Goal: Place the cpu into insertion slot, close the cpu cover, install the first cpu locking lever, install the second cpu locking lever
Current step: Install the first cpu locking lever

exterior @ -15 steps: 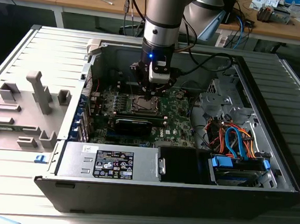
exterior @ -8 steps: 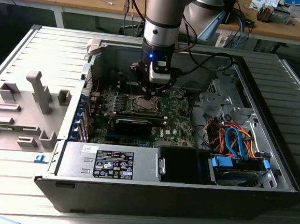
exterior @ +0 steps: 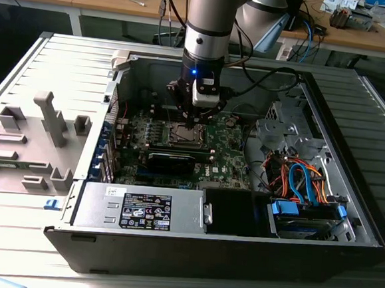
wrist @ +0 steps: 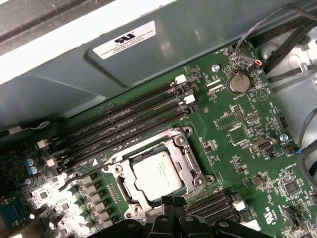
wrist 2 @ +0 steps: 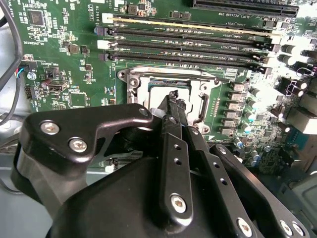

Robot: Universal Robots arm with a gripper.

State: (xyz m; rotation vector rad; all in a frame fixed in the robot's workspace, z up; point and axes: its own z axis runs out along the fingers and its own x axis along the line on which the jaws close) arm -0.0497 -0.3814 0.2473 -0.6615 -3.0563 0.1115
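Across the open black computer case (exterior: 346,223), from the exterior view's left, came the grey finned counter (exterior: 25,71), then the green circuit board (exterior: 229,147). Black fingers (wrist 2: 171,101) looked pressed together, gripping nothing, over the silver-rimmed square insertion slot (wrist: 153,176) with the pale silvery square cpu (wrist: 157,174) seated under the silver frame cover (wrist: 190,161). Risk: a skewed push could scrape the cpu.

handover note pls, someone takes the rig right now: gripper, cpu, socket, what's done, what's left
Gripper: fingers shut together, empty, tips at the edge of the insertion slot.
cpu: lies flat in the slot, pale face up.
cpu cover: the silver frame seems to lie around the chip; latched or not, I cannot tell.
Done: cpu placed.
Left: check the cover; both locking levers, whose state I cannot make out.
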